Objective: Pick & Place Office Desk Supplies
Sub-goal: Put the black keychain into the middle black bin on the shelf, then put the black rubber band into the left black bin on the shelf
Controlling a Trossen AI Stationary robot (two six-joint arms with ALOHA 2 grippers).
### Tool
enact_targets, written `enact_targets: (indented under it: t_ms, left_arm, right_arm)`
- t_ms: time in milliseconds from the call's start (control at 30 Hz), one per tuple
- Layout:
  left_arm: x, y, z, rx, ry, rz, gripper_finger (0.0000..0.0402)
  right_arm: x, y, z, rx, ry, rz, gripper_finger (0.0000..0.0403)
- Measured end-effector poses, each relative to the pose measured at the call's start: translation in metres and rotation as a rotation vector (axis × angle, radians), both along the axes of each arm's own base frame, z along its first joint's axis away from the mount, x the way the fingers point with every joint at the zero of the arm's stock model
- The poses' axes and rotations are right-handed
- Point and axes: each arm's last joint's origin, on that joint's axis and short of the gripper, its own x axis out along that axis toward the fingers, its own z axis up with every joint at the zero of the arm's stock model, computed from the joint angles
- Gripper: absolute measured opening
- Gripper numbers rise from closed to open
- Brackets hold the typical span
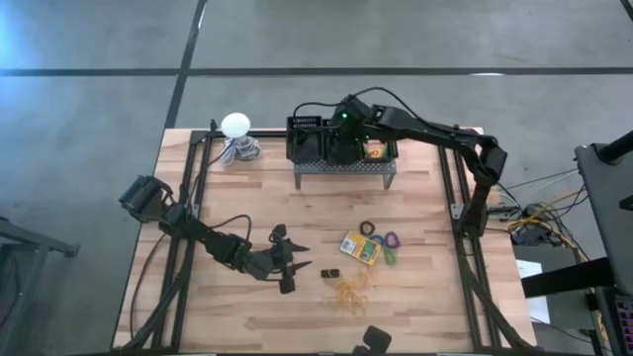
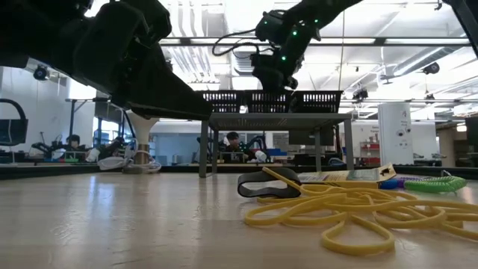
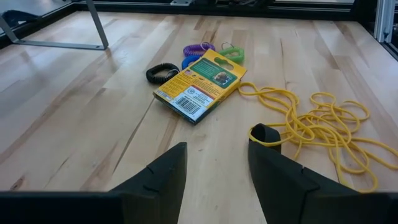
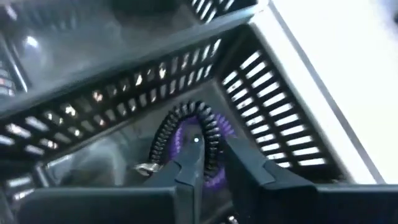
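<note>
My right gripper [image 1: 346,127] reaches down into a compartment of the grey perforated stand [image 1: 341,166] and is shut on a black coil ring [image 4: 193,127], with a purple one behind it. A crayon box [image 1: 374,150] sits in the stand's right compartment. My left gripper [image 3: 217,149] hovers open over the table [image 1: 247,198], short of a small black clip [image 3: 264,134] and the tangle of yellow rubber bands [image 3: 323,124]. Beyond them lie a yellow-and-green crayon box [image 3: 200,86], flat on the wood, and black [image 3: 161,73], purple [image 3: 198,48] and green [image 3: 231,51] rings. My right gripper has the coil ring by one side of its loop [image 4: 217,163], with one finger [image 4: 191,163] inside the loop and the other outside. The fingers point down into the compartment from above. Whether the ring rests on the compartment floor, I cannot tell.
A white ball-shaped object [image 1: 235,125] with a coiled cable stands at the far left of the table. A dark object [image 1: 373,339] lies at the near edge. Black rails [image 1: 194,188] run along both sides. People sit in the room behind [image 2: 233,143].
</note>
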Motion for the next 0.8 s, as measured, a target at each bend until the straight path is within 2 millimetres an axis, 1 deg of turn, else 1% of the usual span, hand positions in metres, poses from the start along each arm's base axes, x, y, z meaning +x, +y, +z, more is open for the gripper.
enact_targets:
  t_ms: [167, 233, 300, 367, 467, 533, 600, 700, 800]
  left_arm:
    - [0.000, 0.000, 0.000, 0.001, 0.002, 0.000, 0.0173]
    - [0.000, 0.000, 0.000, 0.001, 0.002, 0.000, 0.0173]
    - [0.000, 0.000, 0.000, 0.001, 0.002, 0.000, 0.0173]
    - [0.000, 0.000, 0.000, 0.001, 0.002, 0.000, 0.0173]
    - [0.000, 0.000, 0.000, -0.001, 0.002, 0.000, 0.0173]
    - [0.000, 0.000, 0.000, -0.008, 0.002, 0.002, 0.0173]
    - [0.000, 0.000, 0.000, -0.012, 0.001, 0.004, 0.0173]
    - [0.000, 0.000, 0.000, -0.013, 0.000, 0.004, 0.0173]
    - [0.000, -0.001, 0.000, -0.016, -0.006, 0.005, 0.0173]
  right_arm:
    - [-0.007, 0.000, 0.013, -0.109, 0.016, -0.095, 0.0122]
    - [-0.012, 0.003, 0.023, -0.139, 0.005, -0.096, 0.0139]
    - [-0.015, 0.011, 0.034, -0.153, -0.023, -0.079, 0.0149]
    - [-0.017, 0.026, 0.043, -0.148, -0.053, -0.028, 0.0154]
    - [-0.019, 0.059, 0.050, -0.141, -0.080, 0.077, 0.0155]
    - [-0.023, 0.086, 0.051, -0.143, -0.096, 0.147, 0.0151]
    - [-0.028, 0.116, 0.049, -0.135, -0.113, 0.221, 0.0145]
    - [-0.038, 0.162, 0.038, -0.117, -0.145, 0.339, 0.0134]
    - [-0.050, 0.202, 0.018, -0.093, -0.202, 0.443, 0.0125]
